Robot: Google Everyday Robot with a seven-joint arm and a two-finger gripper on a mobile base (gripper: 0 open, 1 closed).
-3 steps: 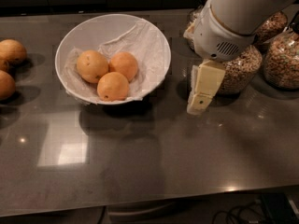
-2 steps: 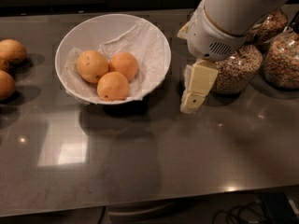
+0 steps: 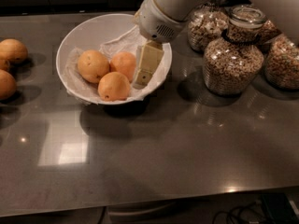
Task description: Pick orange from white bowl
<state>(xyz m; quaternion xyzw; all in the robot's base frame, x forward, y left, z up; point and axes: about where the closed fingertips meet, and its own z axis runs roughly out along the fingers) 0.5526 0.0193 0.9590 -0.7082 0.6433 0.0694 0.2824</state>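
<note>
The white bowl (image 3: 88, 26), lined with crumpled white paper, stands at the back left-centre of the grey counter and holds three fruits. The orange (image 3: 92, 65), dull yellow-orange, lies at the bowl's left. A pinker fruit (image 3: 123, 62) lies behind it to the right, and a brighter one (image 3: 113, 86) at the front. My gripper (image 3: 142, 77), cream-coloured under a white wrist, hangs over the bowl's right side. It is just right of the pinker fruit and apart from the orange. It holds nothing that I can see.
Several glass jars of cereal (image 3: 232, 55) stand at the right and back right, close to my arm. Loose oranges (image 3: 13, 50) lie at the counter's left edge. The counter's front edge runs along the bottom, with cables (image 3: 261, 209) below it.
My gripper has moved left, from beside the bowl's right rim to above the bowl's right side. The view has not shifted.
</note>
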